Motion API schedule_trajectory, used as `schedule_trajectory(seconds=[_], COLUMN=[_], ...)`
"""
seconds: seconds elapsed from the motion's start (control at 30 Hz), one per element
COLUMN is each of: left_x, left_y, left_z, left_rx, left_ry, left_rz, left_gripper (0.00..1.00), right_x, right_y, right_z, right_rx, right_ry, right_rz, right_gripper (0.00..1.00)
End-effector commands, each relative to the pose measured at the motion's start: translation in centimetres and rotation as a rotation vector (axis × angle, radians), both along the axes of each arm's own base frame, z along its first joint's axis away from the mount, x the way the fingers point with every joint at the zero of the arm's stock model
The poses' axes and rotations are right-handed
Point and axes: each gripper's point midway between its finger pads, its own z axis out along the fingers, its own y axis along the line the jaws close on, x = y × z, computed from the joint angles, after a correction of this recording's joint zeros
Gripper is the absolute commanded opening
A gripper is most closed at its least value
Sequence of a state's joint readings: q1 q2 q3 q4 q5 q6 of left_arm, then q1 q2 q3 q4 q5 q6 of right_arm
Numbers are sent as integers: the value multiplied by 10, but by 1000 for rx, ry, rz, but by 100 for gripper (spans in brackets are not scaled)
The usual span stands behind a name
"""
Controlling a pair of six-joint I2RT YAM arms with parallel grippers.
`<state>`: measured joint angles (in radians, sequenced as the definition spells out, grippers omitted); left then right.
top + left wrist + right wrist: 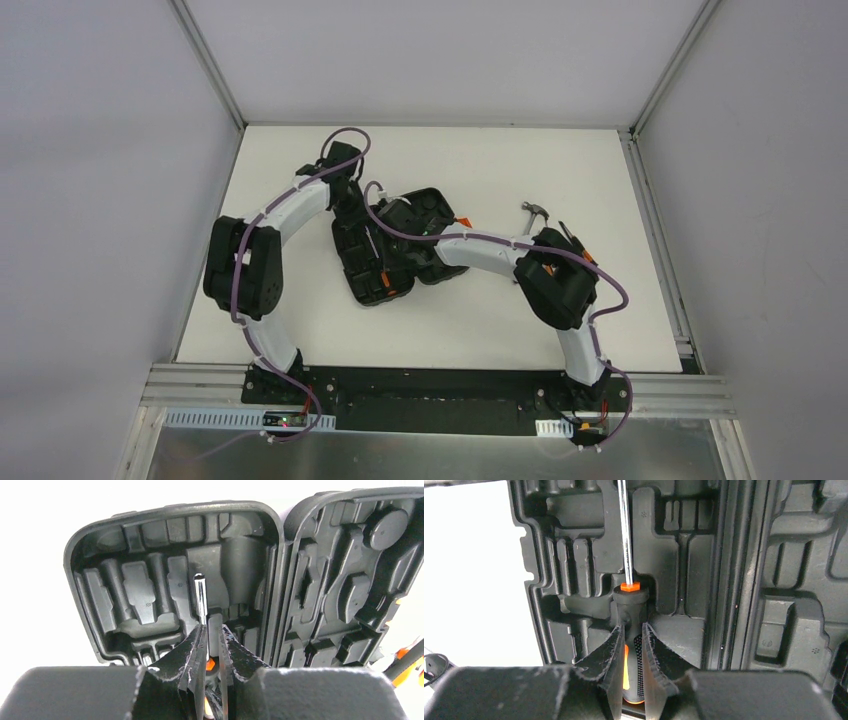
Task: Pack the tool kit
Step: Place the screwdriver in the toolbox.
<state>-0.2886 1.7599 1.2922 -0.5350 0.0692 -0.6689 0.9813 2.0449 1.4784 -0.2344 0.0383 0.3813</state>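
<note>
Black-and-orange ribbed screwdriver handle sits clamped in the right gripper — chrome shaft ahead, over the moulded case. On the left gripper, jaws stand close — grip unclear.

Black case; orange-and-black screwdriver; white table.

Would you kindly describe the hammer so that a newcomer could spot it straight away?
On the white table, look right of the open black case, just past the elbow of the right arm. The hammer lies there beside other small tools; only it has a shiny metal claw head.
</note>
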Motion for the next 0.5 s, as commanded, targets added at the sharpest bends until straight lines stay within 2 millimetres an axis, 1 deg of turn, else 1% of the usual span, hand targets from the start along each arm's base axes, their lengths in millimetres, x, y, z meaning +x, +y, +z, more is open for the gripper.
schedule_trajectory(seconds=[0.0, 0.2, 0.33, 0.47], left_x=[11, 17, 16, 11], left_y=[1, 1, 3, 4], left_z=[2, -8, -16, -26], left_rx=[34, 56, 83, 94], left_ry=[-8, 18, 42, 79], left_rz=[1, -7, -8, -12], left_gripper=[15, 8, 3, 2], right_x=[-5, -8, -10, -13], right_y=[-27, -28, -32, -34], right_z=[-41, -45, -48, -50], right_rx=[-143, -156, -170, -181], right_ry=[64, 84, 93, 105], right_rz=[-29, -32, -35, -35], right_gripper=[17, 16, 16, 15])
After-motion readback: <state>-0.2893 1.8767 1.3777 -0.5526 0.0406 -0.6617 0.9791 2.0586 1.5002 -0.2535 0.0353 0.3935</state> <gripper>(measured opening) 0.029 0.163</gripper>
